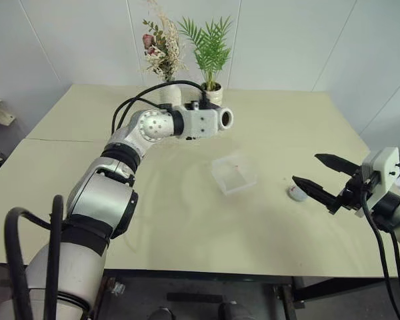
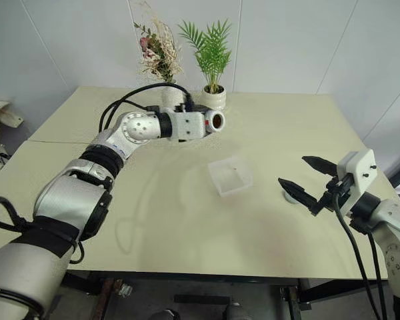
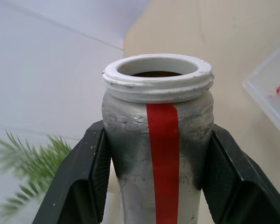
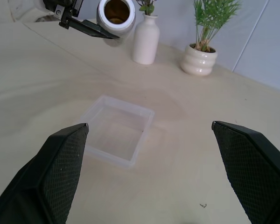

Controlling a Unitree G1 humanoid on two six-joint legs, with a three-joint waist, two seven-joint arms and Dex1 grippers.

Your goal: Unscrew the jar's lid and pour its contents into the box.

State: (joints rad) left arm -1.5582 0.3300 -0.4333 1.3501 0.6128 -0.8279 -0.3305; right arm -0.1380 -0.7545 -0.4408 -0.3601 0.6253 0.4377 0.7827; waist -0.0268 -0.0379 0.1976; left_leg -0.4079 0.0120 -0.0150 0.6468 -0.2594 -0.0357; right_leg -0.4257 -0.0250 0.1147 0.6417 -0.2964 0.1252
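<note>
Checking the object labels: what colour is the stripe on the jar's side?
Red, a vertical stripe on the jar, clearest in the left wrist view.

From head height, both eye views look down over the desk (image 1: 187,220). The left wrist view sits close against the jar (image 3: 158,140); the right wrist view faces the box (image 4: 116,133), shared with the eye views.

Left arm (image 1: 103,200): silver-grey shells, black bands at joints, perforated silver ball-shaped joint, white wrist block with small screws. Black cables loop over forearm, thick black hose by the shoulder. Right arm (image 1: 393,207): white boxy wrist housing with dark screw dots, black cables trailing. Left end effector (image 3: 154,182) and right end effector (image 1: 323,179): black tapered fingers, textured pads.
</note>
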